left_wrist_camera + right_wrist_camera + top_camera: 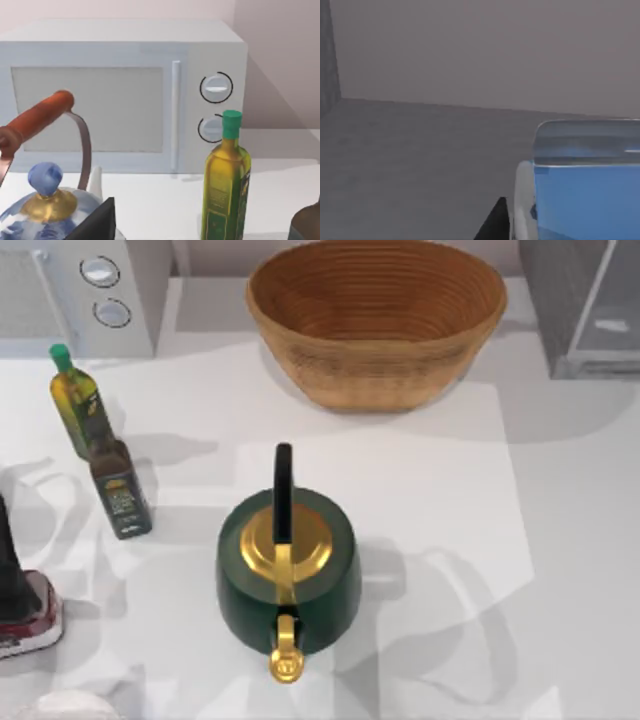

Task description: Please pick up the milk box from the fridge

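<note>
Right wrist view: the right gripper [495, 222] is inside the grey fridge [420, 165], with the milk box [580, 200] just beside it.
A dark part of the right gripper shows at the frame edge next to the carton's white side; whether it is apart, together or clamped cannot be told. The milk box stands on the fridge floor, its blue face towards the camera. In the top view the fridge [580, 310] stands at the table's far right corner, a woven basket [375, 320] to its left and a white microwave [90, 295] at the far left. A green kettle [288, 575] stands mid-table, with the oil bottle [78, 405] and a dark bottle [120, 490] to its left. In the left wrist view the left gripper [97, 222] faces the microwave; its state cannot be told either.
</note>
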{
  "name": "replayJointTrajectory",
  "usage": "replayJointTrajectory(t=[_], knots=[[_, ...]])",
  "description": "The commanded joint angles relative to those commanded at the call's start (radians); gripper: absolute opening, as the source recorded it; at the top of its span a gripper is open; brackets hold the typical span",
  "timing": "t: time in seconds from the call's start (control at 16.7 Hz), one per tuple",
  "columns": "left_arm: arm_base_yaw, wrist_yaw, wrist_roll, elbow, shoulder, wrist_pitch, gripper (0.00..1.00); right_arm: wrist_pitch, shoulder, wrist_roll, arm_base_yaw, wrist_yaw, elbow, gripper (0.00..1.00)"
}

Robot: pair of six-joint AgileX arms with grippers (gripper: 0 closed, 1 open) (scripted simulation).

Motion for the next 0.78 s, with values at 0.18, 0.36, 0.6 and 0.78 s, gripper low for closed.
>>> replayJointTrajectory(t=[0.18, 0.36, 0.6, 0.78], knots=[[0.0, 0.0, 0.0, 0.0, 0.0, 0.0, 1.0, -0.052, -0.048, 0.011, -0.021, 0.001, 0.001, 0.0], [0.0, 0.0, 0.0, 0.0, 0.0, 0.0, 1.0, -0.106, -0.084, 0.047, -0.022, 0.005, -0.008, 0.0], [0.0, 0.0, 0.0, 0.0, 0.0, 0.0, 1.0, -0.111, -0.086, 0.051, -0.02, 0.005, -0.01, 0.0], [0.0, 0.0, 0.0, 0.0, 0.0, 0.0, 1.0, -0.107, -0.117, 0.051, -0.027, 0.013, -0.043, 0.0]])
